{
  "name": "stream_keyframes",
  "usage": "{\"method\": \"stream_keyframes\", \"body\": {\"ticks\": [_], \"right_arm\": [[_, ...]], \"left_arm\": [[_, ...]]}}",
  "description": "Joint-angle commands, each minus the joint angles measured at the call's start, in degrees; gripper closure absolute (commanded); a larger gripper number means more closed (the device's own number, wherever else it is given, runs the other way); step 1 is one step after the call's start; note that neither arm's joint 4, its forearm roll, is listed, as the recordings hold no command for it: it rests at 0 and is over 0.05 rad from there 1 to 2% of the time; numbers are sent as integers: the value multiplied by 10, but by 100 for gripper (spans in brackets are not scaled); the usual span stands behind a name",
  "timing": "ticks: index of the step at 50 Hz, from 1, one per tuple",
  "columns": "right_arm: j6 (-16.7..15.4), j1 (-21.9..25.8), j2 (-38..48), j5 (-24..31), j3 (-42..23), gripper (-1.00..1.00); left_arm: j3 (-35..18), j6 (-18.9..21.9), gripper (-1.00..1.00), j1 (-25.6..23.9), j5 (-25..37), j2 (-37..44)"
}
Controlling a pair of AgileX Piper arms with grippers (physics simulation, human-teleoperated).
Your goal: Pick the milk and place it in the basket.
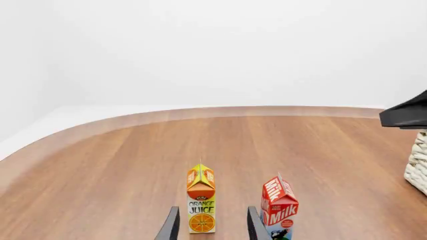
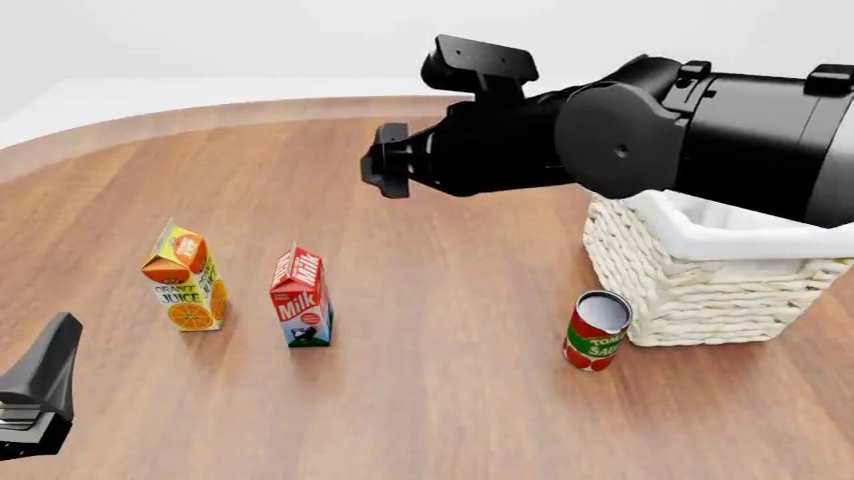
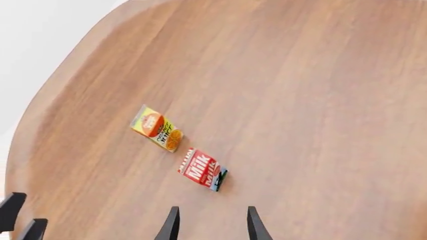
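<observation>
The milk (image 2: 300, 298), a red carton with white lettering, stands upright on the wooden table left of centre; it also shows in the wrist views (image 1: 279, 207) (image 3: 202, 169). The cream wicker basket (image 2: 707, 270) sits at the right, its edge visible (image 1: 419, 162). My left gripper (image 2: 47, 375) hovers low at the near left corner, short of both cartons, open (image 1: 212, 231) and holding nothing. My right gripper (image 2: 387, 165) hangs high above the table's middle, left of the basket, open (image 3: 212, 226) and empty, looking down on the milk.
An orange juice carton (image 2: 184, 277) stands just left of the milk, about a carton's width away (image 1: 201, 205) (image 3: 155, 128). A tomato sauce can (image 2: 594, 330) stands against the basket's near left corner. The right arm's bulk (image 2: 694, 130) spans over the basket.
</observation>
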Motion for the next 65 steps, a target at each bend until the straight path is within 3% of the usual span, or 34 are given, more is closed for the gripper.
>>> {"method": "stream_keyframes", "body": {"ticks": [1,37,42,43,65], "right_arm": [[13,10,25,3,-21,-100],[78,19,101,-4,-47,-100],[76,14,110,5,-54,-100],[44,-2,125,37,-75,-100],[48,7,155,31,-90,-100]], "left_arm": [[0,0,-100,0,0,0],[0,0,-100,0,0,0],[0,0,-100,0,0,0],[0,0,-100,0,0,0],[0,0,-100,0,0,0]]}}
